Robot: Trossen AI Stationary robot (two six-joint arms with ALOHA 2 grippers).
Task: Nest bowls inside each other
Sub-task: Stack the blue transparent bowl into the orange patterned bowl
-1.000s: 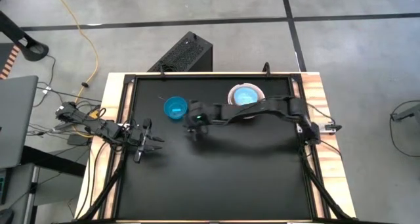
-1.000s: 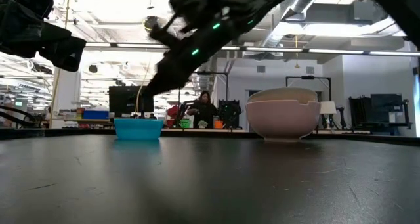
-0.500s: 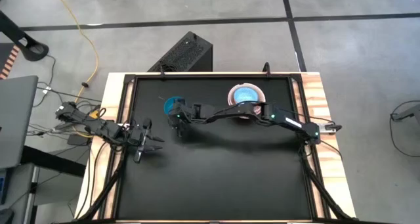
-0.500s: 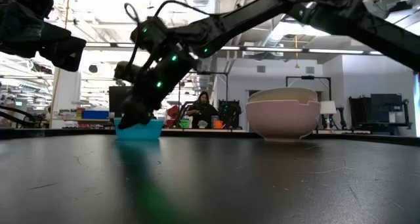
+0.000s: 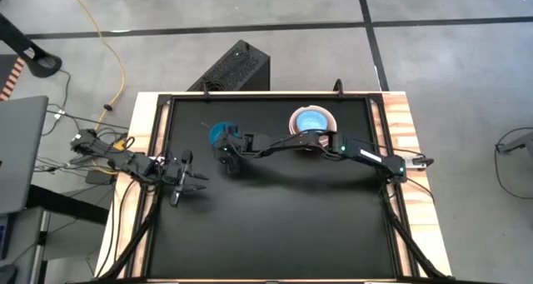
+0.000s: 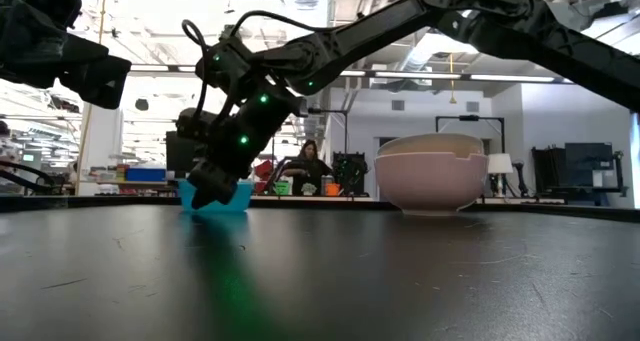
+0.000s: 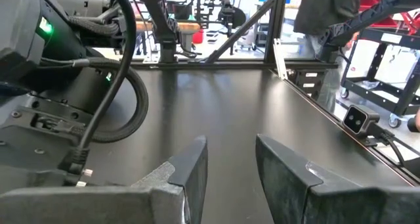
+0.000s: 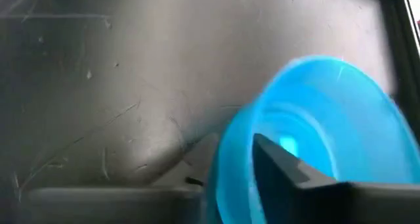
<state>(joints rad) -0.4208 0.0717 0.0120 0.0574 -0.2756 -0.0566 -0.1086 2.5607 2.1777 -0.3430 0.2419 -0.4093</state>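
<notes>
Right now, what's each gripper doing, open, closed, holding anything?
Left gripper: open, holding nothing, parked at the table's left edge.
Right gripper: straddling the rim of the loose blue bowl, one finger inside; cannot tell if it's gripped.

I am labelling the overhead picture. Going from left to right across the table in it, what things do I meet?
Left hand waiting at the table's left edge → loose blue bowl, with the right hand at its rim → stack of bowls with a blue one on top.

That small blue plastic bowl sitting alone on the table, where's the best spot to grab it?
Probably its thin rim, from above. The small blue plastic bowl sits upright and open, so one finger goes inside the wall and one outside. The right end effector is placed that way.
</notes>
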